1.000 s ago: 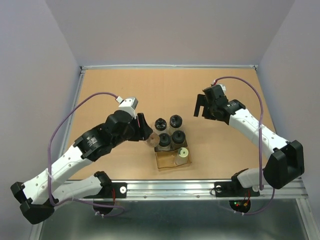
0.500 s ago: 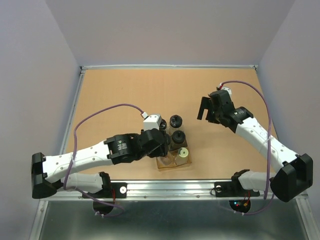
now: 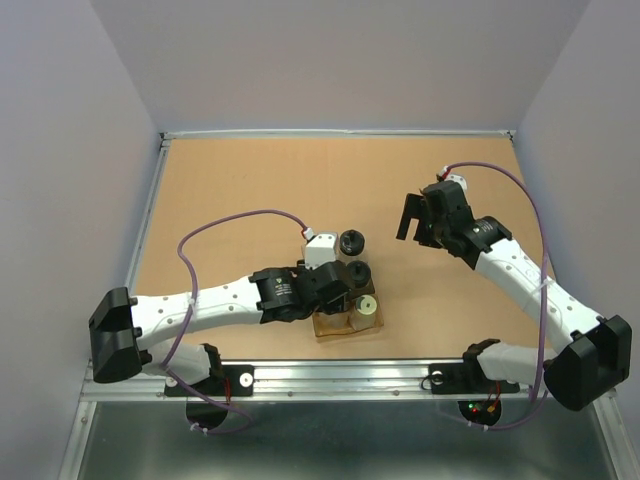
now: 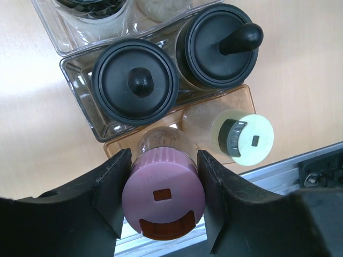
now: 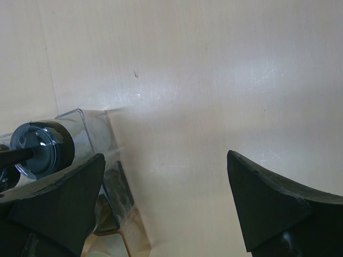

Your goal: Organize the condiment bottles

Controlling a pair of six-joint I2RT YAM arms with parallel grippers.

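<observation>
Since one second ago my left arm has swung to the right, over the trays. My left claw (image 4: pixel 163 163) pinches the pink-capped bottle (image 4: pixel 163 197), smooth and round, over the left half of the brown-tinted tray (image 4: pixel 251 99). The top view hides this under my wrist. The wrist view shows two black-capped bottles (image 4: pixel 135 83) with knobs in a clear tray (image 4: pixel 80 96) and one yellow-green-capped bottle (image 4: pixel 247 137). My right claw (image 5: pixel 166 203) is spread wide.

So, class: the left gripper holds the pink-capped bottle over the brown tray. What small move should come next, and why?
Probably lower the pink-capped bottle straight down. The left gripper is shut on it, over the vacant spot in the brown tray beside the yellow-green-capped bottle; whether its base already touches the tray is unclear, so release should wait.
</observation>
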